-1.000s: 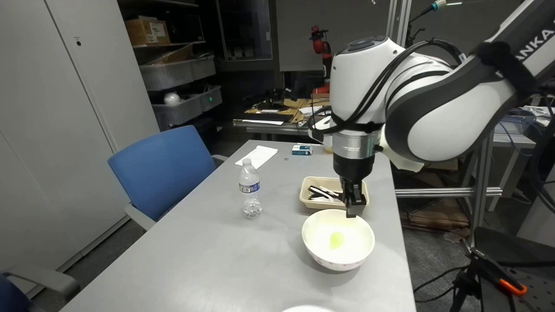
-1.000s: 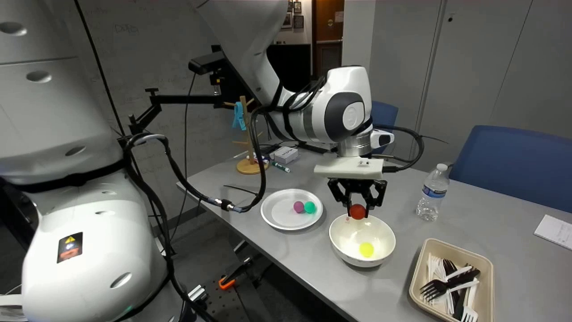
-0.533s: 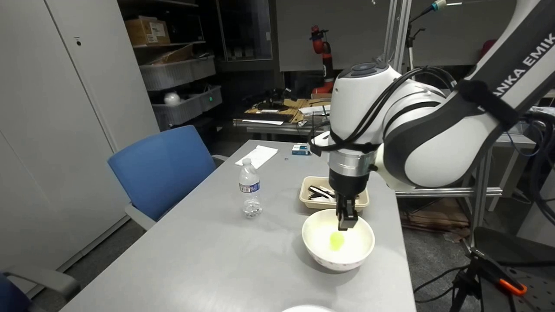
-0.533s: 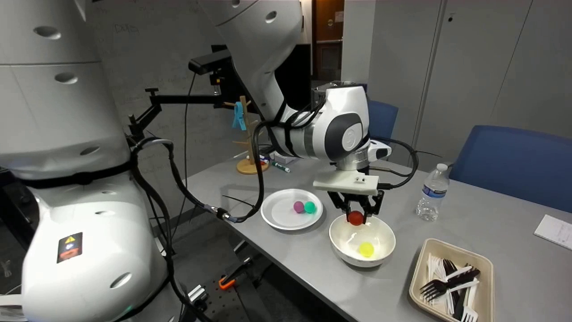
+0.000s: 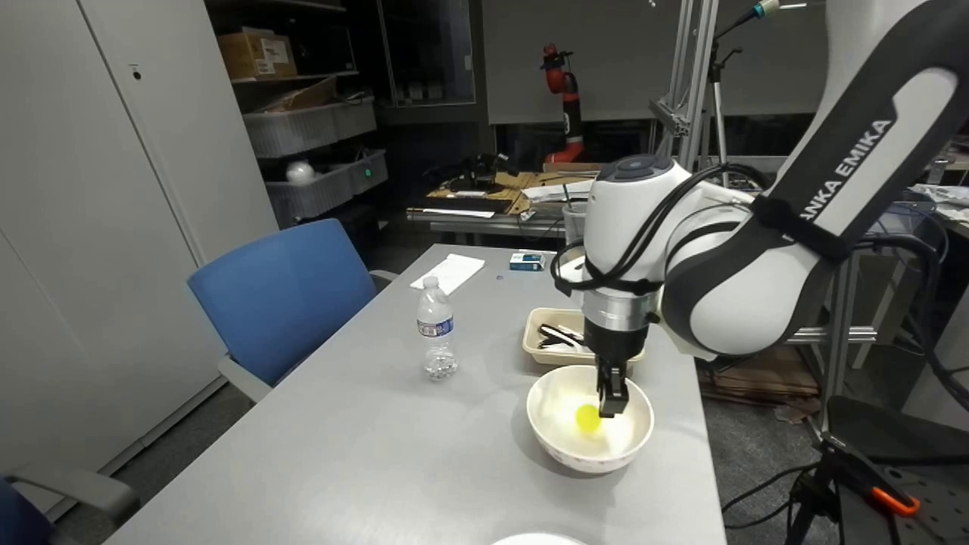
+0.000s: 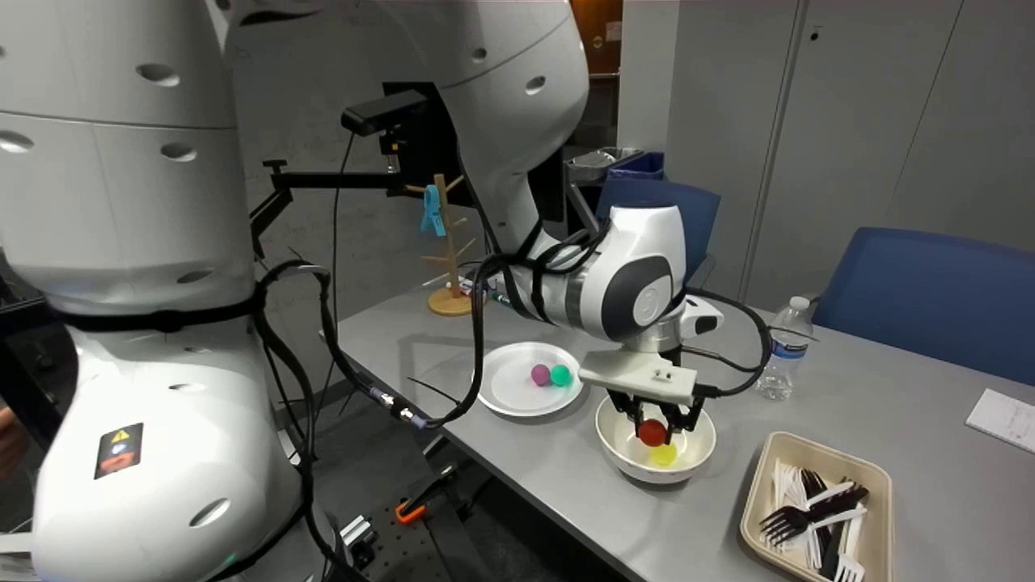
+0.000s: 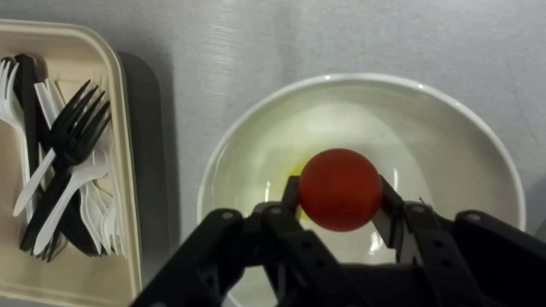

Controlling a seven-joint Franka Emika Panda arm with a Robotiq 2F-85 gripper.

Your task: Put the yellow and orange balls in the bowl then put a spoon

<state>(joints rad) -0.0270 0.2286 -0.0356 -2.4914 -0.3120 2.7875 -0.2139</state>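
Dim workroom with a long gray counter (image 5: 341,454). Nearest, in the wrist view, one black claw (image 7: 341,194) stands partway apart, its two sides clamped against one red-orange ball (image 7: 340,189). That ball is held at the opening of one round white bowl (image 7: 452,140); whether it dips below the rim cannot be told. One yellow ball (image 6: 664,457) lies inside the bowl, partly hidden behind the red-orange ball in the wrist view. Near the bowl, not touching it, is one beige rectangular tray (image 7: 64,275) of black and white plastic cutlery (image 7: 57,217); one black fork (image 7: 70,147) lies on top, and the pieces overlap too much to count exactly. On the bowl's opposite side, in an exterior view, one white plate (image 6: 509,392) carries one purple ball (image 6: 540,374) and one green ball (image 6: 560,375), side by side. Farther off stand one clear plastic water bottle (image 5: 437,333) with a blue label, upright, and one wooden peg stand (image 6: 449,302). Beyond them are two blue chairs (image 6: 938,299), then tall gray cabinets (image 5: 113,250). Deep in the background of an exterior view stands one red robot arm (image 5: 568,106).
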